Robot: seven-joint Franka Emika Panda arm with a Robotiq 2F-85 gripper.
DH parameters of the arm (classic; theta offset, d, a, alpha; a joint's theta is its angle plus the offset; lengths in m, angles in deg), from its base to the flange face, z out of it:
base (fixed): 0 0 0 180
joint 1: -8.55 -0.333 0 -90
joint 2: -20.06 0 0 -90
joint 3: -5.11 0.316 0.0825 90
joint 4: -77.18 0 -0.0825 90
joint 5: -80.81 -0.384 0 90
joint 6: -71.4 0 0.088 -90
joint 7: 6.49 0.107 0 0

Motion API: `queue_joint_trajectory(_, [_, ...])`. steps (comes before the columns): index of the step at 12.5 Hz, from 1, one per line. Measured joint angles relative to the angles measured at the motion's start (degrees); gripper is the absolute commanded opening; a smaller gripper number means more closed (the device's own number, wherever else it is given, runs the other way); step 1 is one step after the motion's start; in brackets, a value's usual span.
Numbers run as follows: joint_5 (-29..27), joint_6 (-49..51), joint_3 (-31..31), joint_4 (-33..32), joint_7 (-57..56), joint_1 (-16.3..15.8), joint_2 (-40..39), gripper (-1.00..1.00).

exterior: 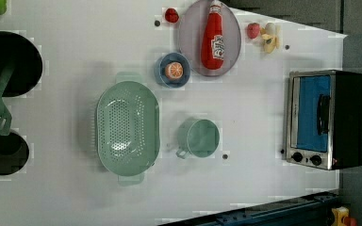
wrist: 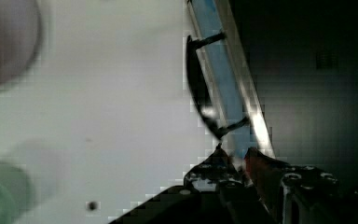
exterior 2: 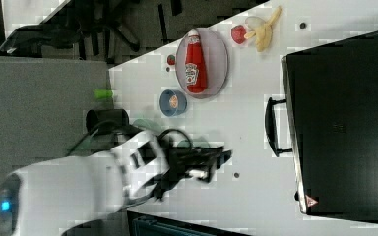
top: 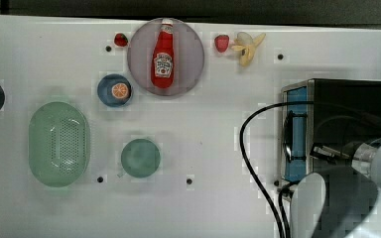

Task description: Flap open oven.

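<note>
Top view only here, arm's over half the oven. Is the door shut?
Observer: Shut. In the left view the oven has its door lying flat in the silver frame.
Operator: Where are the knobs?
Observer: Two black knobs at the left view's lower end of the oven front, beside the door.
Operator: Hand on the handle?
Observer: No. In the wrist view the hand is narrowly open, its tips close to one end of the handle, with nothing gripped.
</note>
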Motion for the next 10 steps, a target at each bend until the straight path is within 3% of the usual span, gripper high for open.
queue_joint_trajectory(3, [0.0,-11.2,-1.4,-3.9,-7.7,-0.1,-5.0,-0.65])
queue_joint_trajectory(10, [0.8,-27.9,-0.9,-13.9,-10.9,-0.6,-12.1,-0.65])
